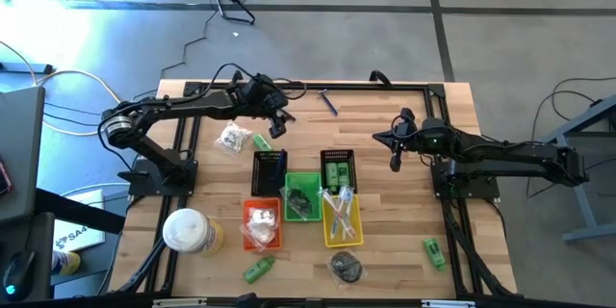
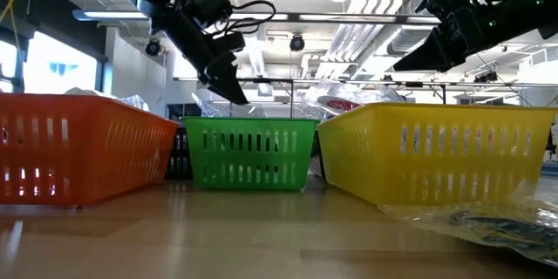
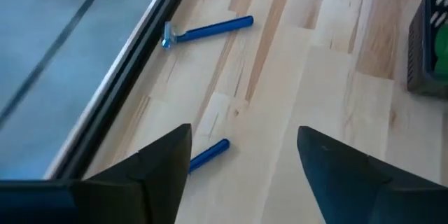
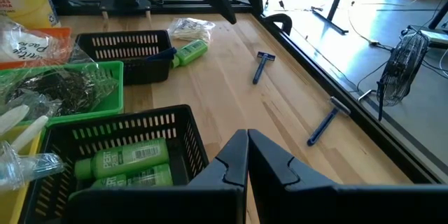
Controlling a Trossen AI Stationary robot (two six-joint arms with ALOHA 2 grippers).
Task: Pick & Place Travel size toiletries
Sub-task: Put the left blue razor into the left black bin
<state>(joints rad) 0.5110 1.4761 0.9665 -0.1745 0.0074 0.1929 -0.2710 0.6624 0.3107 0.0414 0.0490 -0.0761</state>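
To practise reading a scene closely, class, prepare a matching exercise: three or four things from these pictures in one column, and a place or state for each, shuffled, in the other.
Things:
1. left hand
2. right hand
3. blue plastic razor
4. green plastic bottles

Places or states:
A. lying in a black slotted basket
B. shut, raised over the table's right side
C. open, above the bare wood
D. lying on the wooden table near its dark edge rail

Pairs: 1-C, 2-B, 3-D, 4-A

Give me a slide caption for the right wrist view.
Right gripper, jaws shut, beside black basket of green bottles; two blue razors beyond.
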